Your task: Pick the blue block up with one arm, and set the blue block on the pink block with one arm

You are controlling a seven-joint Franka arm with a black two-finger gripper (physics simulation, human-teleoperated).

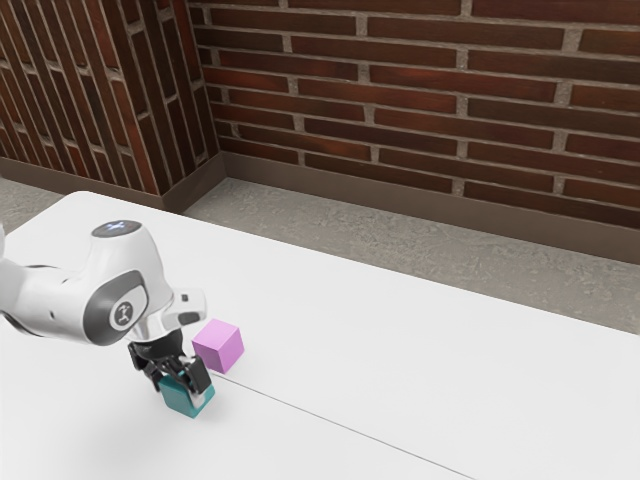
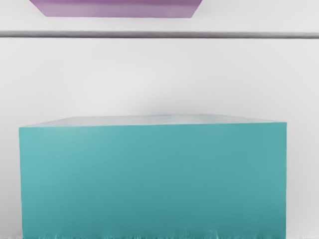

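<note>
The white arm point(image 1: 85, 300) is seen at the lower left of the exterior view, bent down over the white worktop point(image 1: 420, 360). Its black end effector point(image 1: 180, 383) is set low, just above the worktop surface, and is opened wide at the upper part of the blue block point(image 1: 188, 400), which is not gripped. The blue block, teal in tone, is found in the lower left of the frame, with its underside at or very close to the worktop; whether it is lifted clear cannot be told.

The pink block point(image 1: 218, 346) is placed just up and to the right of the blue block, near it but apart from it, flat on the worktop. A thin dark line point(image 1: 330, 420) is drawn across the worktop, passing from beside the two blocks toward the lower right of the frame. A red brick wall point(image 1: 420, 90) and a grey floor point(image 1: 450, 250) are seen behind the worktop.

In the wrist view the blue block point(image 2: 152, 179) is seen directly under the hand, with one side face and a sliver of its top shown. Beyond it bare worktop point(image 2: 159, 74) is crossed by the dark line point(image 2: 159, 34), and the pink block point(image 2: 117, 7) lies on the far side of that line.
</note>
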